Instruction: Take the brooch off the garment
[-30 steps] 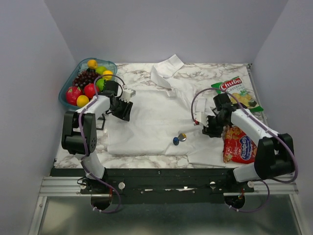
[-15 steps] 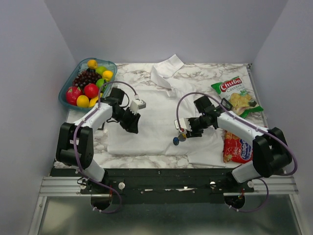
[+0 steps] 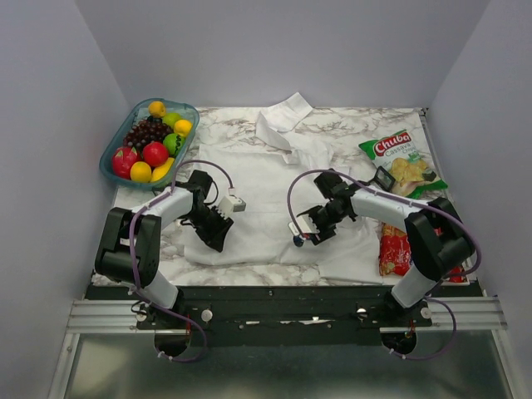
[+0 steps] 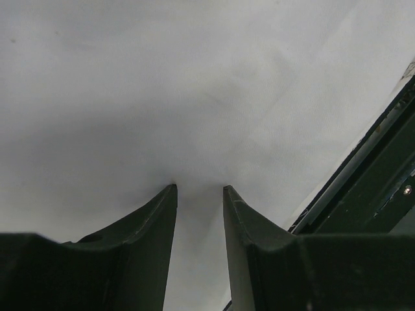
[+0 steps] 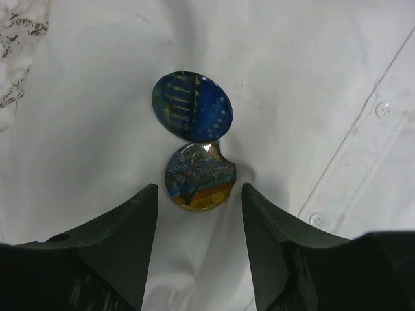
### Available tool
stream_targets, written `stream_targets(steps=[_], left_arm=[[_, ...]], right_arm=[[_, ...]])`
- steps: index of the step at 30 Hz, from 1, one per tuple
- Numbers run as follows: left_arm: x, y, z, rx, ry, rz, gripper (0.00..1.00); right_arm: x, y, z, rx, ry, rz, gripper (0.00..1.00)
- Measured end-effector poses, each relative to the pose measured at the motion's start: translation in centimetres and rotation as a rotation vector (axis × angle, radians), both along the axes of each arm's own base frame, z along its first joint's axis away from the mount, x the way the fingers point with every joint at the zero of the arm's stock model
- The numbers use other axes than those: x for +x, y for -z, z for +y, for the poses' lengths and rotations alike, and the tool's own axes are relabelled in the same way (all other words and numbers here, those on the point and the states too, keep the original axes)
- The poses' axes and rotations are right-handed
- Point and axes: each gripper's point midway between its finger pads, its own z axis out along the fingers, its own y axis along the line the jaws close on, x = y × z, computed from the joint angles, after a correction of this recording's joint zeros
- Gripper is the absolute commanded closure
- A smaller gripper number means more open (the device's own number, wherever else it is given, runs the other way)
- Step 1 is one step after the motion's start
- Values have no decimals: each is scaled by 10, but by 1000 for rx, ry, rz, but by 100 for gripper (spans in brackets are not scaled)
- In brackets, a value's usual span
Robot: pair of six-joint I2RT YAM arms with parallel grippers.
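Note:
The garment (image 3: 266,199), a white wrinkled shirt, lies spread over the marble table. The brooch (image 5: 192,106), a round dark-blue pin, sits on the cloth and touches a second round pin (image 5: 200,176) in blue and gold. My right gripper (image 5: 199,194) is open, with its fingers on either side of the blue-and-gold pin, and the brooch lies just beyond the tips. In the top view the brooch (image 3: 296,242) shows at the right gripper (image 3: 306,233). My left gripper (image 4: 199,189) is narrowly open, its tips pressed on plain shirt cloth near the lower left hem (image 3: 212,231).
A teal bowl (image 3: 110,150) of fruit stands at the back left. A green chips bag (image 3: 399,158) and a red snack bag (image 3: 395,249) lie on the right. The table's dark front edge (image 4: 382,168) runs close to the left gripper. Shirt buttons (image 5: 384,109) lie right of the pins.
My right gripper has moved left and nearer, from beside the snack bags to over the two pins. My left gripper has moved nearer, onto the shirt's lower left part.

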Motion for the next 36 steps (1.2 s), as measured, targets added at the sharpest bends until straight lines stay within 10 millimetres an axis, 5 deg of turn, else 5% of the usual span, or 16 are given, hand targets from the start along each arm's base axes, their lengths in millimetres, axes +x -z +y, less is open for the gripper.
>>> stream_targets(steps=[6,12,20,27,36], left_arm=[[1,0,0,5,-23,6,55],[1,-1,-1,6,-40,12,54],[4,-3,-1,3,-39,6,54],[19,-9,-5,-7,-41,-36,54],[37,-24,-12,-34,-54,-84,52]], right_arm=[[-2,4,8,1,-98,-49,39],[4,1,16,39,-94,-106,51],[18,-41,31,158,-31,-194,58],[19,-33,33,151,-9,-147,64],[20,-35,31,133,-7,-125,49]])
